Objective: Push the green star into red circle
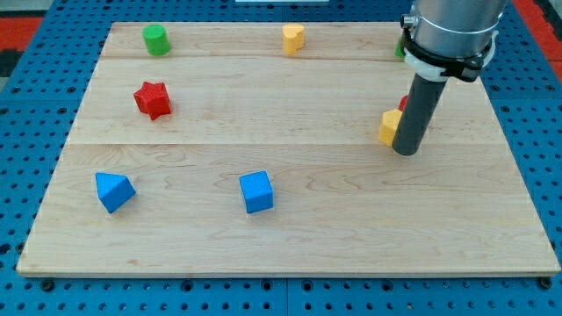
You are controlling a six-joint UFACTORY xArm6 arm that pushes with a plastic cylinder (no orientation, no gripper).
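Observation:
My tip (405, 151) rests on the board at the view's right. A yellow block (388, 127) touches the rod's left side, just above the tip. A sliver of a red block (404, 103) shows behind the rod; its shape is hidden. A small bit of a green block (399, 46) shows at the view's top right, mostly hidden behind the arm; its shape cannot be made out. It lies above the red sliver, apart from it.
A green cylinder (156, 39) sits at the top left and a yellow block (292, 38) at the top middle. A red star (152, 99) lies at the left. A blue triangular block (114, 190) and a blue cube (256, 191) lie toward the bottom.

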